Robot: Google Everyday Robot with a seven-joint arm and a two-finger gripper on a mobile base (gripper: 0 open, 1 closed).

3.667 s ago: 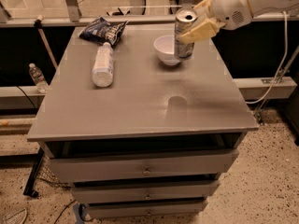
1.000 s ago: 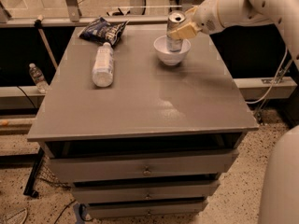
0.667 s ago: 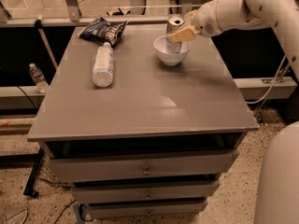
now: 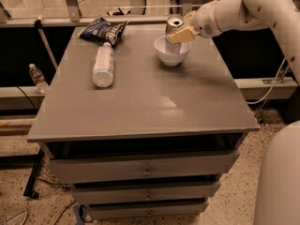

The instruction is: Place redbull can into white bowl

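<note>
The white bowl (image 4: pixel 172 54) stands on the grey table (image 4: pixel 140 102) at the back right. The redbull can (image 4: pixel 174 26) is upright with its lower part inside the bowl, its shiny top showing above the rim. My gripper (image 4: pixel 180 33) comes in from the right on the white arm and is opening to let go of the redbull can's upper half.
A clear plastic bottle with a white cap (image 4: pixel 103 65) lies on its side at the table's back left. A dark blue chip bag (image 4: pixel 103 29) lies behind it. A small bottle (image 4: pixel 36 78) stands on a grey ledge to the left. Drawers (image 4: pixel 145 170) sit under the tabletop.
The gripper has carried the can from the bowl's right side to over the bowl and lowered it into the bowl. In the last second it has barely moved.
</note>
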